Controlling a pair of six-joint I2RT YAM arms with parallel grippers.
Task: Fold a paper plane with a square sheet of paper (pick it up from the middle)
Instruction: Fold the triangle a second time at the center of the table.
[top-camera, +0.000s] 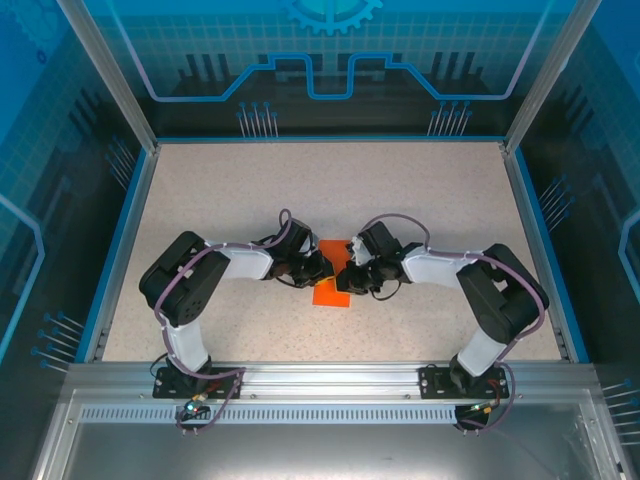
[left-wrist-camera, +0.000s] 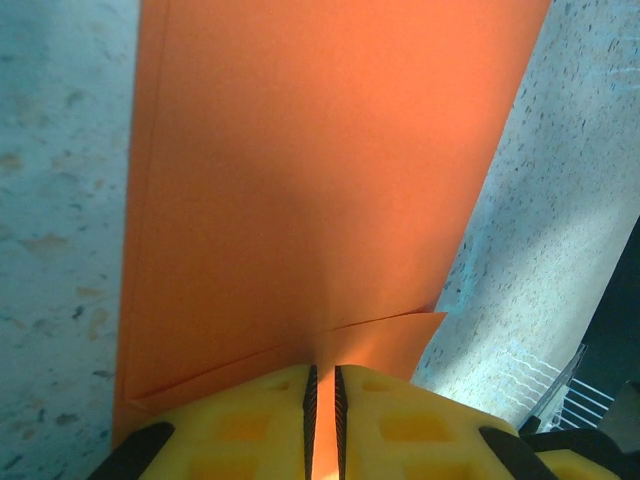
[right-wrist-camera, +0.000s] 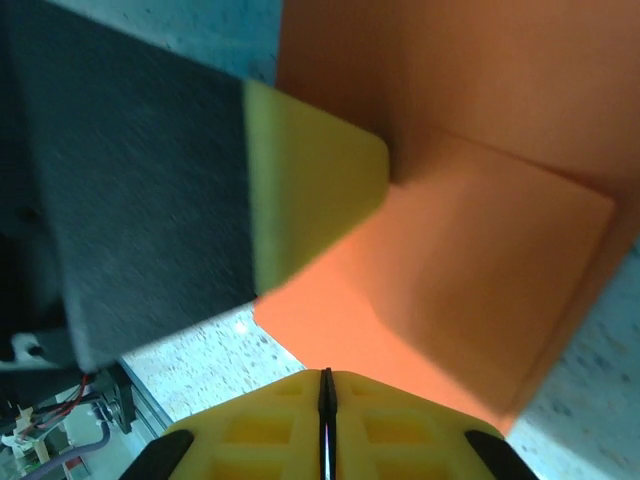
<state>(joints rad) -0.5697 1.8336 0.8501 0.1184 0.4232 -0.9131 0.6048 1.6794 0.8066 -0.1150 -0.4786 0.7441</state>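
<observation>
Orange is what I steer by: the square sheet of paper (top-camera: 331, 292) lies partly folded at the middle of the speckled tabletop (top-camera: 430, 200), between the two wrists. In the left wrist view, the left gripper (left-wrist-camera: 323, 375) has its yellow pads standing almost together, and a thin orange sliver of the sheet shows through the slit. A creased flap runs across just ahead of them. The right gripper (right-wrist-camera: 325, 378) has its pads pressed to a hairline seam at the sheet's near edge; I cannot tell whether any paper sits inside. From the right wrist, the left gripper's yellow-padded finger (right-wrist-camera: 310, 180) sits at the corner of a raised fold and hides the paper behind it. Blue walls (top-camera: 60, 200) and a metal rail (top-camera: 330, 378) border the table.
</observation>
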